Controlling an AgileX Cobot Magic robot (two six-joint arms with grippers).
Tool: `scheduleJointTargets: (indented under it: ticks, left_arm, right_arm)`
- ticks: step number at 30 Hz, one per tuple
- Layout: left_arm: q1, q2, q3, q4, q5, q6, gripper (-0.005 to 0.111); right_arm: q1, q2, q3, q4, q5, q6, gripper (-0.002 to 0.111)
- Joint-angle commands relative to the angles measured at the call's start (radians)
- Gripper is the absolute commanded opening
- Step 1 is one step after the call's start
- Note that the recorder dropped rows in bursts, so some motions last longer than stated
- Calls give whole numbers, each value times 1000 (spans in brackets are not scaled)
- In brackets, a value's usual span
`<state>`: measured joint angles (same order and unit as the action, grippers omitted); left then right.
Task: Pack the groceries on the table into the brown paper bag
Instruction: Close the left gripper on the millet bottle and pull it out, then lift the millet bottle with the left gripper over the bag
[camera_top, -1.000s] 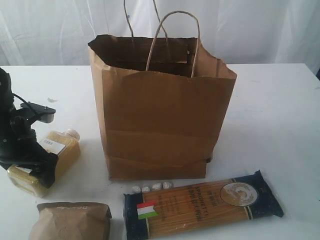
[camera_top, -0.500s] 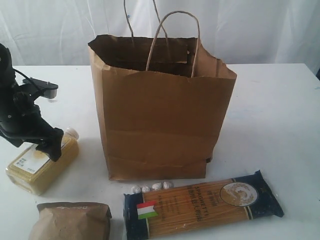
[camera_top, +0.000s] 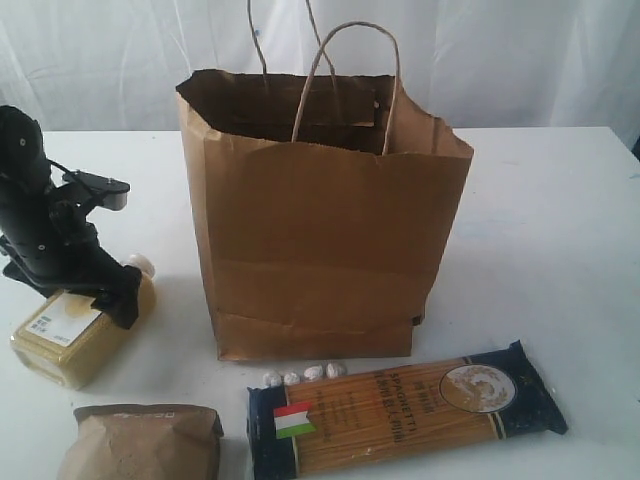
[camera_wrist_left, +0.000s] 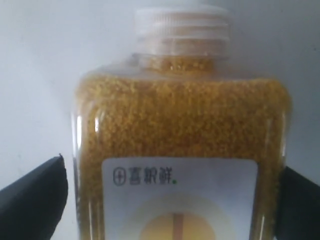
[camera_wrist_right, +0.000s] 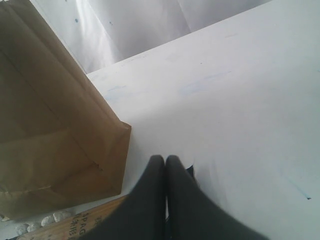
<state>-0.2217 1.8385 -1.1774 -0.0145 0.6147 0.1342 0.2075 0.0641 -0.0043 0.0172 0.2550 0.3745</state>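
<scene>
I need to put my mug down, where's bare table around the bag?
Widest bare patch: the table right of the brown paper bag, behind the spaghetti packet. Front left is crowded: left gripper straddling the yellow-grain bottle, kraft pouch nearby.

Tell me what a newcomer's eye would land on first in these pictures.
The tall kraft-brown paper bag with cord handles stands open-topped in the middle of the white table. At the left of the exterior view, the black left gripper straddles a clear plastic bottle of yellow grain lying on the table, jaws open on either side. In front of the bag lies a long dark-blue spaghetti packet with an Italian flag sticker.
</scene>
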Motion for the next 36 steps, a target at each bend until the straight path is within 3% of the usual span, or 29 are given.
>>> scheduleJointTargets:
  ticks: [1, 3, 5, 8, 11, 12, 29, 33, 36]
  left_arm:
    - [0, 26, -2, -14, -16, 3, 105]
    - [0, 42, -2, -14, -11, 3, 100]
    - [0, 57, -2, -12, -7, 1, 87]
    - [0, 59, -2, -12, 8, -6, 55]
    - [0, 47, -12, -12, 48, -8, 8]
    - [0, 37, -14, -7, 53, -4, 1]
    - [0, -354, -25, 15, 113, 0, 0]
    - [0, -459, -88, -10, 119, -4, 0]
    - [0, -516, -175, -114, 115, 0, 0]
  right_arm:
    - [-8, -3, 4, -10, -10, 1, 0]
    - [-8, -3, 4, -10, -10, 1, 0]
    - [-8, -3, 4, -10, -10, 1, 0]
    - [-8, -3, 4, -10, -10, 1, 0]
    - [-8, -3, 4, -10, -10, 1, 0]
    - [-8, -3, 4, -10, -10, 1, 0]
    - [-8, -3, 4, -10, -10, 1, 0]
    - [-8, -3, 4, -10, -10, 1, 0]
    - [-8, -3, 4, -10, -10, 1, 0]
